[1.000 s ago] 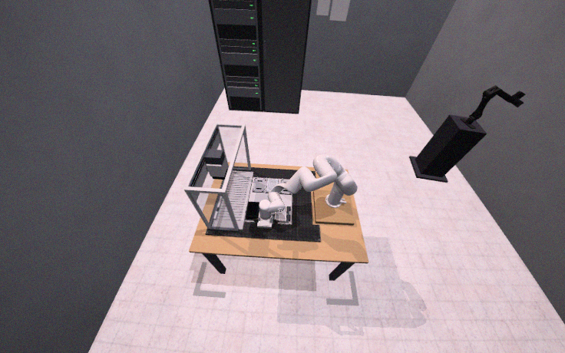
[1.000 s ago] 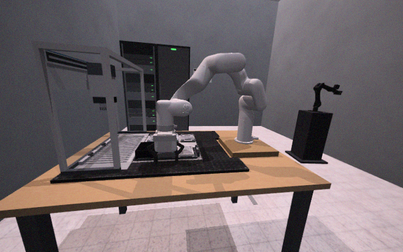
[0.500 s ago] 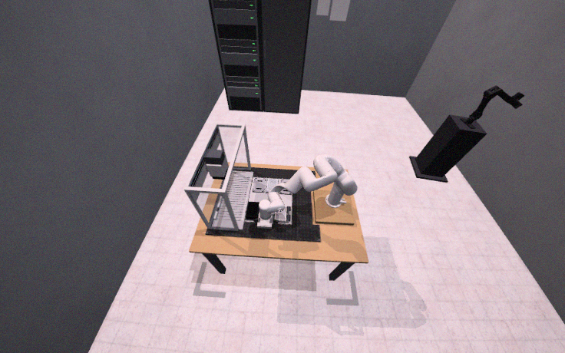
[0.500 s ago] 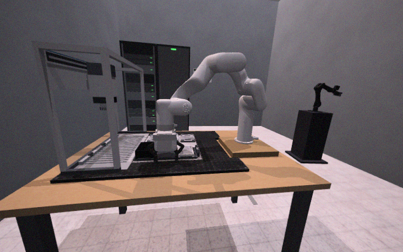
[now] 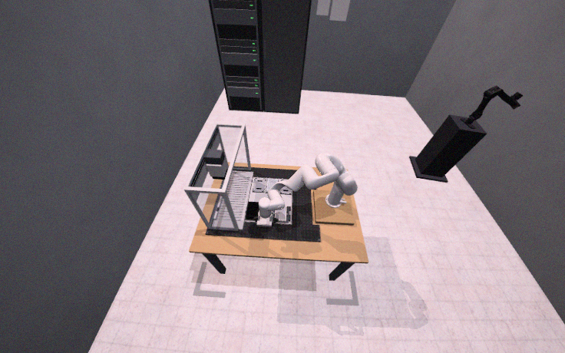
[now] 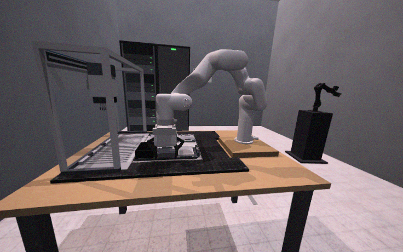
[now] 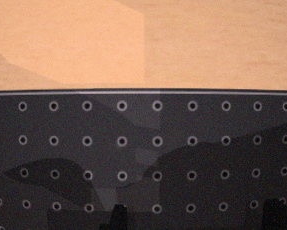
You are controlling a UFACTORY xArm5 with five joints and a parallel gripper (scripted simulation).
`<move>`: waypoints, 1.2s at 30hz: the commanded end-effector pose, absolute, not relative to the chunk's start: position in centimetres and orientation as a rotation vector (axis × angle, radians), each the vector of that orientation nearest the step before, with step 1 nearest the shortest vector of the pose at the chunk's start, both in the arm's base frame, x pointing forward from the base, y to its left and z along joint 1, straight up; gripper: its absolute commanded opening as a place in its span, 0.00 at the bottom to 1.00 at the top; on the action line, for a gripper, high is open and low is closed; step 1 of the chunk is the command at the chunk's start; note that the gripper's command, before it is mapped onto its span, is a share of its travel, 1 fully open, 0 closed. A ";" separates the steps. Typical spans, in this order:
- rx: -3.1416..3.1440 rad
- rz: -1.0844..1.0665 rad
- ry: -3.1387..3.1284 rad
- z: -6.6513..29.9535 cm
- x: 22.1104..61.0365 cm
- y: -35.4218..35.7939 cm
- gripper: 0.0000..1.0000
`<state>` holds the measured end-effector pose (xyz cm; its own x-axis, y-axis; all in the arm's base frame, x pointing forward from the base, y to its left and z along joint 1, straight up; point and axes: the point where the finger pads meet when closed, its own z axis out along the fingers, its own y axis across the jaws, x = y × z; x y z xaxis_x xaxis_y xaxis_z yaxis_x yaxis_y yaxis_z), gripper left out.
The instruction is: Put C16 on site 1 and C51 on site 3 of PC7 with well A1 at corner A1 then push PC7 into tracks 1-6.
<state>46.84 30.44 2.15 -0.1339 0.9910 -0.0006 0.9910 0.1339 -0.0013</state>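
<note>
From where I stand by the worktop (image 6: pixel 153 190), the open grey frame of the instrument (image 6: pixel 81 103) rises at the far left of the black perforated mat (image 6: pixel 197 167), and inside its foot lie the ribbed loading rails (image 6: pixel 115 148), pale and striped, running back from the frame's near posts. Just right of the rails sits a dark, low shape on the apron, which I take for the plate carrier PC7 (image 6: pixel 145 152), though its sites are too small to make out. Next to the right of the rails comes the white arm (image 6: pixel 209 68), its wrist block hanging straight down over the row of nests, with the gripper (image 6: pixel 166 150) low over the nearest one; its fingers stand spread to their widest and hold nothing. A pale plate (image 6: pixel 186 152) shows just right of the gripper, and another pale plate (image 6: pixel 186 137) lies behind it, further from me; I cannot read any labels, so I cannot tell which is which. In the wrist view the two dark fingertips show well apart at the bottom edge, over the dotted mat, with the bare wooden worktop beyond. Well right of the rails, the arm's base stands on a raised wooden plinth (image 6: pixel 250 149).
</note>
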 end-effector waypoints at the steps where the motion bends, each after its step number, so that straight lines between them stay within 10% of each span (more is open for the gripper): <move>1: -2.069 -0.002 -2.367 2.8 46.9 30.5 1.00; 36: -2.069 -0.002 -2.367 7.9 46.9 30.5 1.00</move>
<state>46.80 30.43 7.31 -0.1339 0.9910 -0.0012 0.9910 0.1339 -0.0025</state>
